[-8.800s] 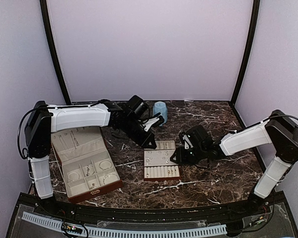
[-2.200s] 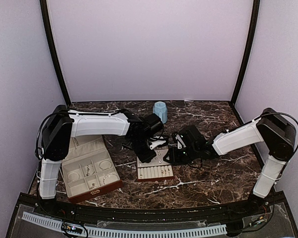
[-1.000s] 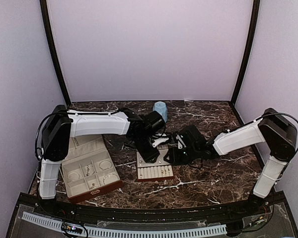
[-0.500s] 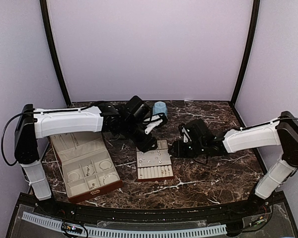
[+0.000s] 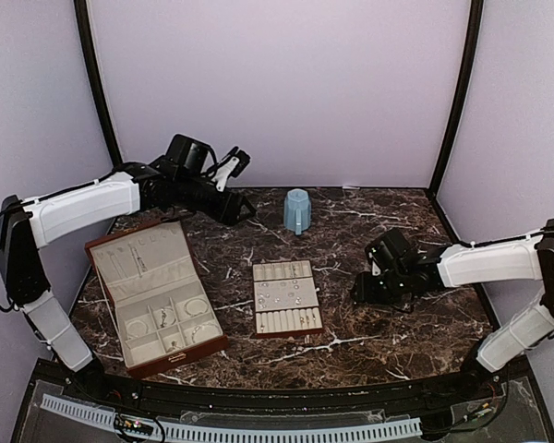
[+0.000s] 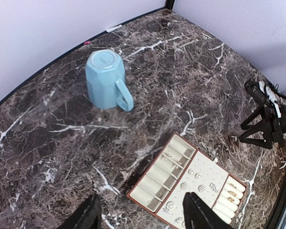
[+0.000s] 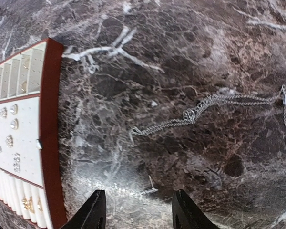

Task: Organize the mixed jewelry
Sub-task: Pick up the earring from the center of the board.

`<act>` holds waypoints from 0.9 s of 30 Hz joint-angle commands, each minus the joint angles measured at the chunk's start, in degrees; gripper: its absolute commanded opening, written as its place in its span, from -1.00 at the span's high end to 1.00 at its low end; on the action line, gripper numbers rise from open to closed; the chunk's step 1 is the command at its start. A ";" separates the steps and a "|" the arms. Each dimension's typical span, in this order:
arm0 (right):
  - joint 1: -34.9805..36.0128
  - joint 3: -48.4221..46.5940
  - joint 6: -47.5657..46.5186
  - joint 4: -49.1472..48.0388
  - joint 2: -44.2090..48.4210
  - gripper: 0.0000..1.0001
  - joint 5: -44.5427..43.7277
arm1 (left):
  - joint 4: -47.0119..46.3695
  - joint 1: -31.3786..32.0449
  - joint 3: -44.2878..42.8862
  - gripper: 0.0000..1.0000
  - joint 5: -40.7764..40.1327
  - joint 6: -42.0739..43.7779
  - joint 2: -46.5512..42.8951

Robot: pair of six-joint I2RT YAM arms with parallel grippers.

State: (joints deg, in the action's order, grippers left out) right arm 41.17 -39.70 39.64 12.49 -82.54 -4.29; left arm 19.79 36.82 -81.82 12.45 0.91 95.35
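The mixed jewelry is spread over three places. Small studs (image 6: 198,176) and rings (image 6: 231,188) sit in the cream slotted tray (image 5: 298,269). Thin hoops (image 5: 196,307) lie in the open reddish-brown box (image 5: 108,243). A silver chain (image 7: 205,109) lies loose on the marble, with a tiny thin piece (image 7: 150,186) nearer my right gripper (image 7: 139,212). That gripper is open and hovers low, right of the tray, nothing between its fingers. My left gripper (image 6: 140,217) is raised high at the back left (image 5: 235,159), open and empty.
A light blue mug (image 5: 297,210) stands upside down at the back centre, behind the tray. The tray's red-brown edge (image 7: 51,133) lies just left of my right gripper. Purple walls close in the dark marble table (image 5: 397,221) on three sides.
My left arm has lifted off the tray and swung up to the back left, its jaws widening. My right gripper has pulled back rightwards from the tray's edge.
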 commanded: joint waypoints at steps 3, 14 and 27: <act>-0.47 0.07 -2.06 0.23 -2.01 0.06 1.17 | -3.35 -4.96 3.71 -0.25 4.88 -0.34 -5.79; -0.73 -3.17 -9.48 0.78 -5.58 0.09 0.85 | -6.19 -7.75 9.96 -0.27 3.78 1.47 -8.42; -0.74 -3.73 -13.26 -0.38 -8.07 0.16 3.85 | -7.44 -8.32 11.70 -0.27 3.97 1.92 -8.53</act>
State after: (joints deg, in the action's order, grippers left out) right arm 40.80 -42.17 28.56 12.97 -89.17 -1.34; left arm 13.80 28.99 -71.48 15.66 2.20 88.99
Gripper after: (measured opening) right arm 0.423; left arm 0.634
